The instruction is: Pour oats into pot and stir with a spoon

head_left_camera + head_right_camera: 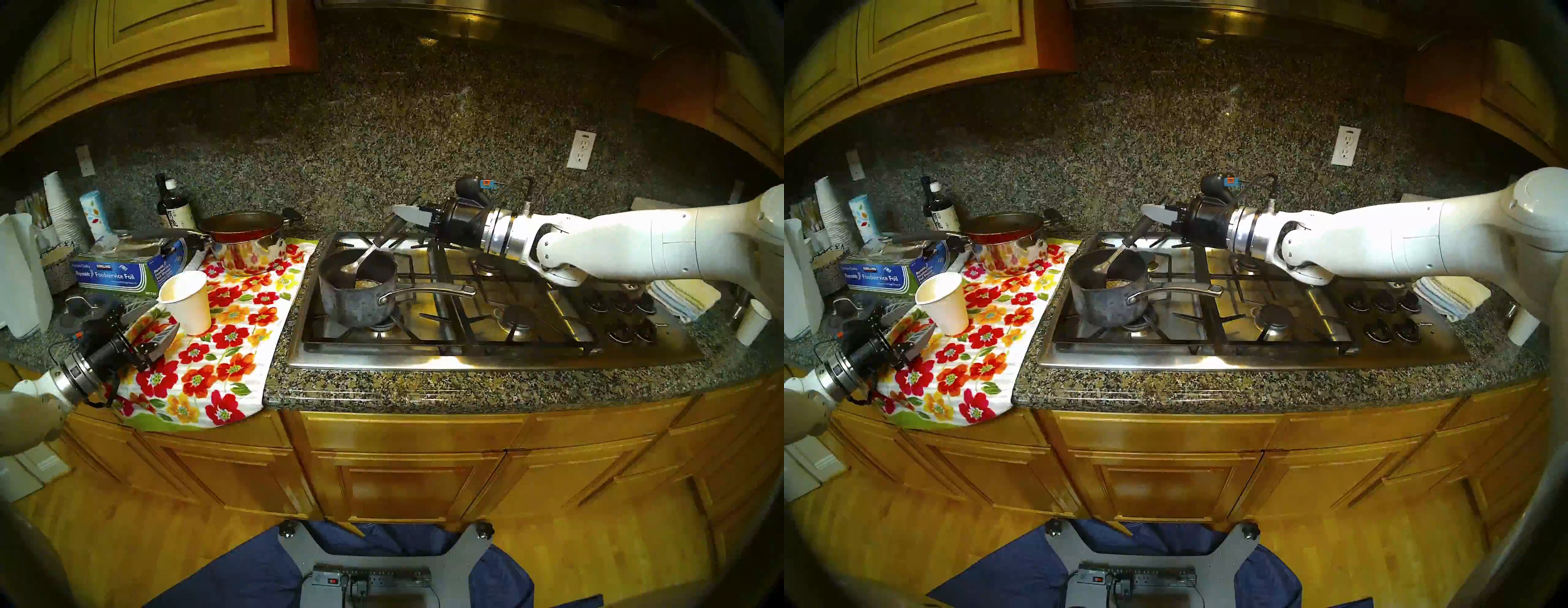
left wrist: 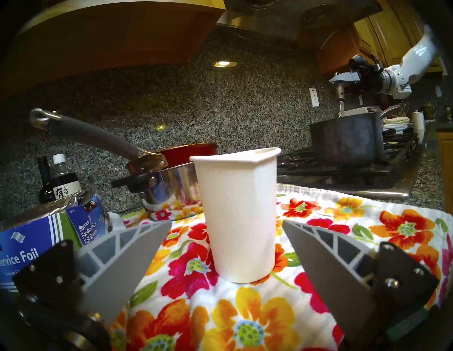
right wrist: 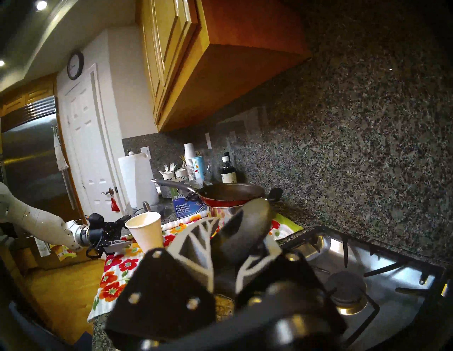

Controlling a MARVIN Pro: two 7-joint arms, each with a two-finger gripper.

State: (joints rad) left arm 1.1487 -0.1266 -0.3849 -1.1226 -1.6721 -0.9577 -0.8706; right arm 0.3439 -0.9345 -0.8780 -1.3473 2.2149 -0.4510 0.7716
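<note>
The dark grey pot (image 1: pixel 354 297) stands on the stove's front-left burner, its silver handle pointing right. A small heap of oats (image 1: pixel 367 283) lies on its bottom and also shows in the right wrist view (image 3: pixel 224 304). My right gripper (image 1: pixel 403 215) is above the pot's far rim and shut on the dark handle of the spoon (image 1: pixel 360 259), whose silver bowl hangs inside the pot left of the oats. My left gripper (image 1: pixel 155 325) is open and empty. It sits low over the floral towel, just short of an upright white paper cup (image 2: pixel 237 215) that stands in line with the gap between its fingers (image 2: pixel 137 247).
A red pan on a shiny steel pot (image 1: pixel 244 242) stands behind the cup. A foil box (image 1: pixel 123 271), bottles (image 1: pixel 169 208) and stacked cups (image 1: pixel 59 208) crowd the back left. The stove knobs (image 1: pixel 623 314), folded towels (image 1: pixel 683 297) and another paper cup (image 1: pixel 753 320) are at the right.
</note>
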